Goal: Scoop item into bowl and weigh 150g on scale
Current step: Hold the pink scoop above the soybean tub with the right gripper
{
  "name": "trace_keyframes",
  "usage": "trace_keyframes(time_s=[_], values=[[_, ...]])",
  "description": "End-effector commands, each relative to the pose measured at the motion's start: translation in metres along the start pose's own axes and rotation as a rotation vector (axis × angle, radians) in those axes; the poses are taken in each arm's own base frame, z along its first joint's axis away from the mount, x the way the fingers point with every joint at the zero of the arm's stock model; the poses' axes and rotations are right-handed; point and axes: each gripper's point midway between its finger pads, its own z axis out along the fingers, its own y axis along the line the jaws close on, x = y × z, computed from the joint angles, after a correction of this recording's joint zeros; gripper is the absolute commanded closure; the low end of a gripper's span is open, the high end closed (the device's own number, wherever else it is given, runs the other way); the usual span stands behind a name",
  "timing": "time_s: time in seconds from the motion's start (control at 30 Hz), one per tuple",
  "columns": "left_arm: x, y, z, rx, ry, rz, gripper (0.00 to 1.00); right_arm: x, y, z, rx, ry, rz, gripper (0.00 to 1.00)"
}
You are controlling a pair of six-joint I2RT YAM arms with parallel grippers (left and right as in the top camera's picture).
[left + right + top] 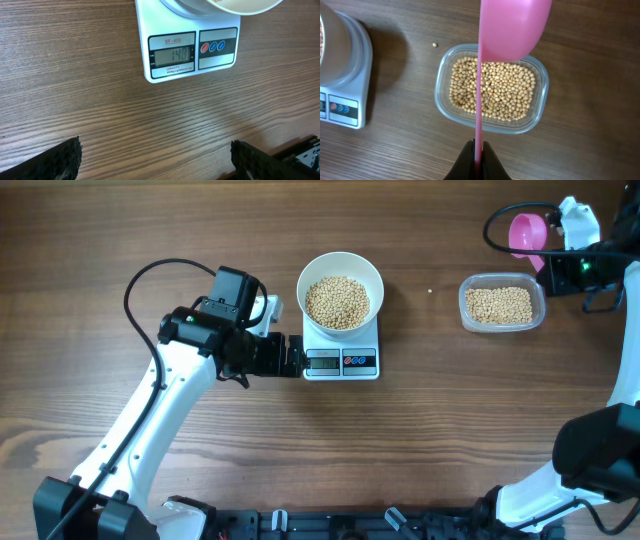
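We log: beans (337, 302) in bowl (302, 280) atop scale (341, 362) for weighing. Right of scale, right hand (478, 152) grips scoop (512, 27) over tub (543, 95), likely for a top-up. Left hand (155, 160) released.

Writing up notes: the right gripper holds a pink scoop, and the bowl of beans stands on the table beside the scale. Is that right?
Not quite: the overhead view shows the bowl of beans standing on the scale, not beside it. The right gripper does hold a pink scoop.
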Motion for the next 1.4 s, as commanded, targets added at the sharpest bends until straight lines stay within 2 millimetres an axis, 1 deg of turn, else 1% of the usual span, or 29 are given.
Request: trace_keyframes(time_s=[0.0,0.2,0.53,0.67,0.83,1.0,1.37], values=[[0.0,0.0,0.002,0.006,0.006,0.016,0.0,-0.011,-0.007,-0.009,0.041,-0.048,-0.036,0.96],[0.0,0.0,0.002,0.006,0.006,0.016,0.0,-0.015,-0.003,-0.007,0.017,-0.07,-0.017,0.96],[0.0,0.0,0.002,0.006,0.006,0.016,0.0,-0.02,-0.007,-0.008,0.032,-0.089,-0.02,0.96],[0.0,0.0,0.002,0.006,0.006,0.016,0.0,-0.018,-0.011,-0.008,0.056,-0.078,-0.018,0.96],[0.0,0.0,0.002,0.006,0.006,0.016,0.0,-0.023,-0.016,-0.009,0.081,-0.095,-0.024,0.96],[0.0,0.0,0.002,0.006,0.006,0.016,0.0,-0.018,-0.029,-0.01,0.152,-0.063,-0.019,0.96],[0.0,0.0,0.002,0.006,0.006,0.016,0.0,-0.012,-0.041,-0.012,0.155,-0.069,0.067,0.96]])
